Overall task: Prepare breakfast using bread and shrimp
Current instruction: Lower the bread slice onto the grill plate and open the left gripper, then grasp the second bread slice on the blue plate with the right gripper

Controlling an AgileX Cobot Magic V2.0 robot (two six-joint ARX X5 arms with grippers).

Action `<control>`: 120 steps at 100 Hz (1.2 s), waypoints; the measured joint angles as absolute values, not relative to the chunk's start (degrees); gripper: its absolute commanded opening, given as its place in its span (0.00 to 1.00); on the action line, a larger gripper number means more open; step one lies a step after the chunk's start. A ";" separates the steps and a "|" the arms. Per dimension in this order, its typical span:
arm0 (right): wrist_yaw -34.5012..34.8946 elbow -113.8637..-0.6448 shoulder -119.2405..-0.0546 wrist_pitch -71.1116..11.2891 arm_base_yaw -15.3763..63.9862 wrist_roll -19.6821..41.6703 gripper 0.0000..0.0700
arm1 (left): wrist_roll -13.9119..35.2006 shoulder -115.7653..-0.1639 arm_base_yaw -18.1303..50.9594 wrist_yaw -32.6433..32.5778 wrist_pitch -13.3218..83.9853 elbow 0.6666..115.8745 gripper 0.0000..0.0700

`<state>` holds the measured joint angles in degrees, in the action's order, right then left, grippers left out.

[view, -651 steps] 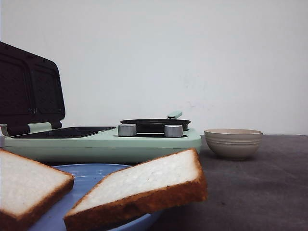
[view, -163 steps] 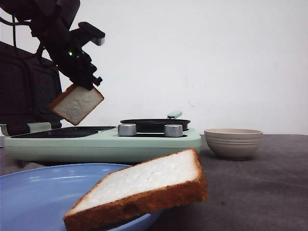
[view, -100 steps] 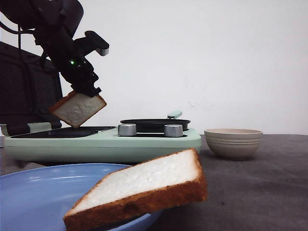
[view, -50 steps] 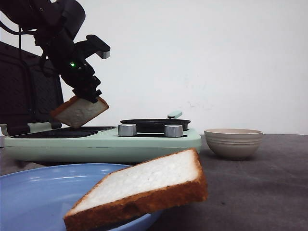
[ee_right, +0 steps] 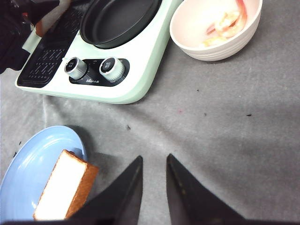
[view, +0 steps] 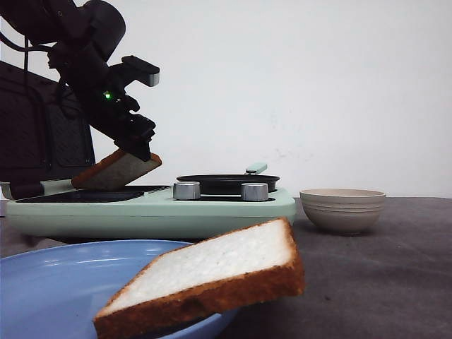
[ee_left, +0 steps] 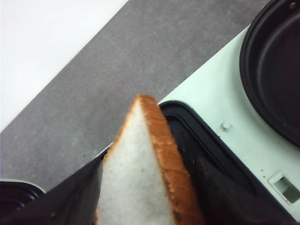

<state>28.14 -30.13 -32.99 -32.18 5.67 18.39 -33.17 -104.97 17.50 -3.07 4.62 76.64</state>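
Observation:
My left gripper (view: 139,146) is shut on a bread slice (view: 115,171) and holds it tilted, its low edge at the dark grill plate (view: 99,193) of the green breakfast maker (view: 152,212). In the left wrist view the slice (ee_left: 136,183) sits between both fingers (ee_left: 70,199). The second bread slice (view: 212,272) leans on the blue plate (view: 49,282); it also shows in the right wrist view (ee_right: 63,190). The shrimp (ee_right: 227,21) lies in the beige bowl (ee_right: 187,28). My right gripper (ee_right: 154,159) hangs over the grey mat, jaws slightly apart and empty.
The maker's lid (view: 42,134) stands open at the back left. A round black pan (view: 227,182) sits on its right half, with two metal knobs (view: 186,191) in front. The bowl (view: 342,210) stands right of the maker.
My left gripper has come down with the bread slice, and the slice now lies flatter, close over the grill plate. The plate's slice and the bowl have not moved.

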 measured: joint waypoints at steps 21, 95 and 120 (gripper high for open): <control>28.14 -30.13 -32.99 -32.18 5.67 18.41 0.13 | -31.07 -104.97 17.50 -2.11 4.64 76.64 0.51; 28.14 -30.13 -32.99 -32.18 5.67 18.39 0.13 | -18.92 -102.45 17.87 1.78 14.33 83.61 0.50; 28.36 -30.13 -32.99 -32.18 5.67 18.41 0.13 | -12.62 -92.62 17.30 5.34 20.47 84.16 0.50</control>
